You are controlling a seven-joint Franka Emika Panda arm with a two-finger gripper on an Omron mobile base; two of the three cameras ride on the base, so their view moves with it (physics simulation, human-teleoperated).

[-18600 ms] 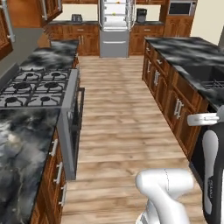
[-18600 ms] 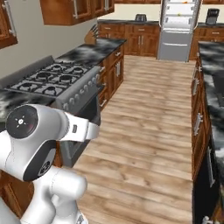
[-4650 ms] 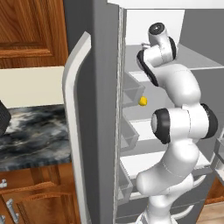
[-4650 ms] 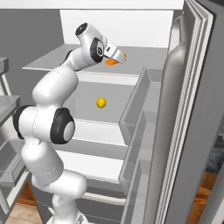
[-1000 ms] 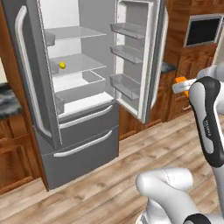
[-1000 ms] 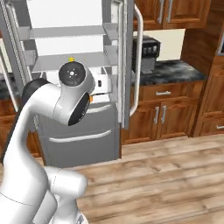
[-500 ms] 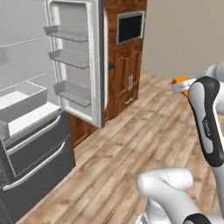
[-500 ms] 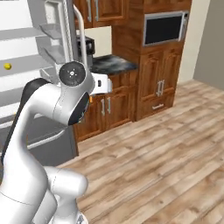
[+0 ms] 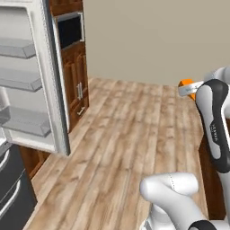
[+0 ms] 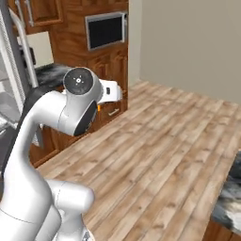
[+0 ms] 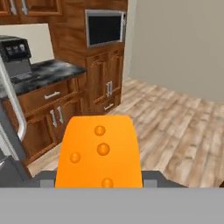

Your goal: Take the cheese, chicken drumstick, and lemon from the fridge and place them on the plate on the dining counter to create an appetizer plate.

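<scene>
Fingers (image 11: 99, 181) clenched on the cheese (image 11: 99, 151), carried in the air above the wood floor (image 9: 121, 148).

The fridge (image 9: 31, 85) stands at the left of the left base view, its door open and its white door shelves bare. Beside it are brown cabinets (image 11: 107, 83) with a built-in black oven (image 11: 104, 27); a marbled desk (image 11: 41, 70) next to them carries a coffee machine (image 11: 15, 52) at its back edge. The orange wedge, dotted with small bumps, sits squarely between the two fingers.
</scene>
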